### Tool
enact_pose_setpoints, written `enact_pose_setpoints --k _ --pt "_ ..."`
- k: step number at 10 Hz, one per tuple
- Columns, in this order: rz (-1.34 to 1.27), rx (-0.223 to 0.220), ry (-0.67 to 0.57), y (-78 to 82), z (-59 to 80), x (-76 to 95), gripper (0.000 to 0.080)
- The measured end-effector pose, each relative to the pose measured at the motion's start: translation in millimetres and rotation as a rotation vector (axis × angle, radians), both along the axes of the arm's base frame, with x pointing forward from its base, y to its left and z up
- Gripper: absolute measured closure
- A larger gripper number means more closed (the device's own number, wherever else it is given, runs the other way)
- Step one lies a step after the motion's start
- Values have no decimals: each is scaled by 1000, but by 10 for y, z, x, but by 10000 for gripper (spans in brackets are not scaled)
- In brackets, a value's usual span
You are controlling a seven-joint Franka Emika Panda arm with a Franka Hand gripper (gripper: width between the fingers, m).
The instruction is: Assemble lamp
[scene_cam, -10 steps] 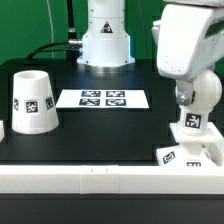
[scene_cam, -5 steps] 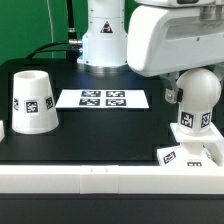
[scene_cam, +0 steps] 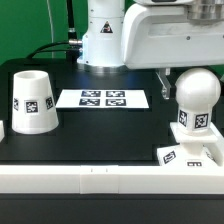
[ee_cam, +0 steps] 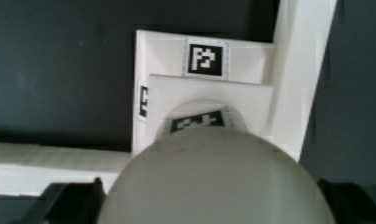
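We count one bulb (scene_cam: 195, 97) upright on one square base (scene_cam: 190, 152), lower right of the exterior frame, and one shade (scene_cam: 33, 101) at left on the desk (scene_cam: 100, 135). Finger state: indeterminate.

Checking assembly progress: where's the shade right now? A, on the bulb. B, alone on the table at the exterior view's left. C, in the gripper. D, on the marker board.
B: the shade sits on the table by itself, far from the bulb and base.

The arm (scene_cam: 170, 40) is glossy white, bulky and rounded, with dark seams
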State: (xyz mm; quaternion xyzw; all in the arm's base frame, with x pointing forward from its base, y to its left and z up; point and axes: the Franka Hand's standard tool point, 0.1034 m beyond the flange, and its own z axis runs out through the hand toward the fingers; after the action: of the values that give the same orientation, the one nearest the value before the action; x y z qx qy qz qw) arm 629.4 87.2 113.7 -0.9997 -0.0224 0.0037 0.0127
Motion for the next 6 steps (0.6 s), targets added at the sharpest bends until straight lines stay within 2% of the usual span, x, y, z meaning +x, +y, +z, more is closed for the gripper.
enact_pose_setpoints --k 3,6 --pt "-215 10 7 -6 5 0 222" --pt "-519 40 17 -4 4 1 222"
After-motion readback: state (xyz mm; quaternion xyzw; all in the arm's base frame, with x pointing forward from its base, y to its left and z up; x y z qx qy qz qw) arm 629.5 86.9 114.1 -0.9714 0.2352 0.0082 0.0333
